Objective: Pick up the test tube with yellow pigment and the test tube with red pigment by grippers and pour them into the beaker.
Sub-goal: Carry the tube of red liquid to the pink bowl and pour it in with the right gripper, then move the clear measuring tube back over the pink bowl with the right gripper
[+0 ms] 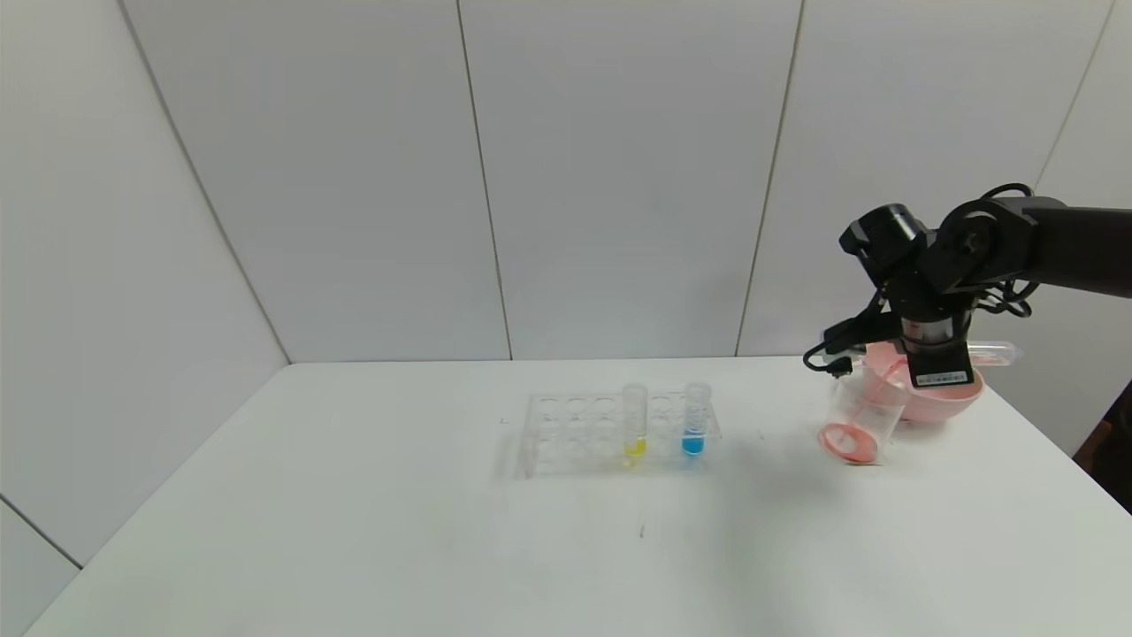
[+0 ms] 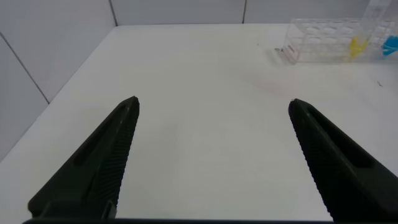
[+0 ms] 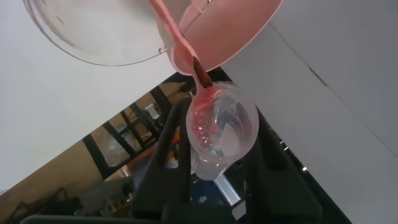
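Test tube with red pigment [image 3: 221, 127] lies near horizontal, pinched in the right gripper [image 3: 217, 168] above the beaker [image 1: 856, 416], its mouth toward it; red liquid at the tube's lip. Beaker upright, against the pink bowl [image 1: 959, 398]. Test tube with yellow pigment [image 1: 635, 420] stands upright in the rack [image 1: 566, 433], well apart. Left gripper [image 2: 214, 124] spread wide, holding nothing, over the table [image 1: 354, 531].

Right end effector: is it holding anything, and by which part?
Yes. The right end effector is shut on the test tube with red pigment, gripping its body; tipped over the beaker. Left end effector holds nothing.
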You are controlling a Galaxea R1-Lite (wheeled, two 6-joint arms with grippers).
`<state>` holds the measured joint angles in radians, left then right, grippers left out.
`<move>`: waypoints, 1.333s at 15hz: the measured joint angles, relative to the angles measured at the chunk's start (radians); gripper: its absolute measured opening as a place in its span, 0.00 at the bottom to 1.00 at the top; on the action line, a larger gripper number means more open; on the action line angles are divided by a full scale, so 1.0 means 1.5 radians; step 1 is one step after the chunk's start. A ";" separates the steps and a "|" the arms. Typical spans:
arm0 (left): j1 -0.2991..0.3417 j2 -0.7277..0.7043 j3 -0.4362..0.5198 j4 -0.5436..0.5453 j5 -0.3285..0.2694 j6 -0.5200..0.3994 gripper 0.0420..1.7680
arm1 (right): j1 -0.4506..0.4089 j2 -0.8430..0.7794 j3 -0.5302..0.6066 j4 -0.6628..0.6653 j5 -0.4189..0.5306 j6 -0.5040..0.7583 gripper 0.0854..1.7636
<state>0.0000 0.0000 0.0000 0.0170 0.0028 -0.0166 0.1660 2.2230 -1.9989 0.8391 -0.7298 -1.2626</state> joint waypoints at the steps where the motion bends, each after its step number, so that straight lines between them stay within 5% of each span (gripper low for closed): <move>1: 0.000 0.000 0.000 0.000 0.000 0.000 0.97 | 0.002 0.000 0.000 -0.001 -0.003 -0.001 0.27; 7: 0.000 0.000 0.000 0.000 0.000 0.000 0.97 | 0.023 0.001 -0.001 0.000 -0.084 -0.001 0.27; 20: 0.000 0.000 0.000 0.000 0.000 0.000 0.97 | 0.031 -0.005 0.000 -0.032 -0.066 0.006 0.27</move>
<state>0.0000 0.0000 0.0000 0.0170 0.0028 -0.0166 0.2126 2.2157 -1.9987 0.7904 -0.8294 -1.2538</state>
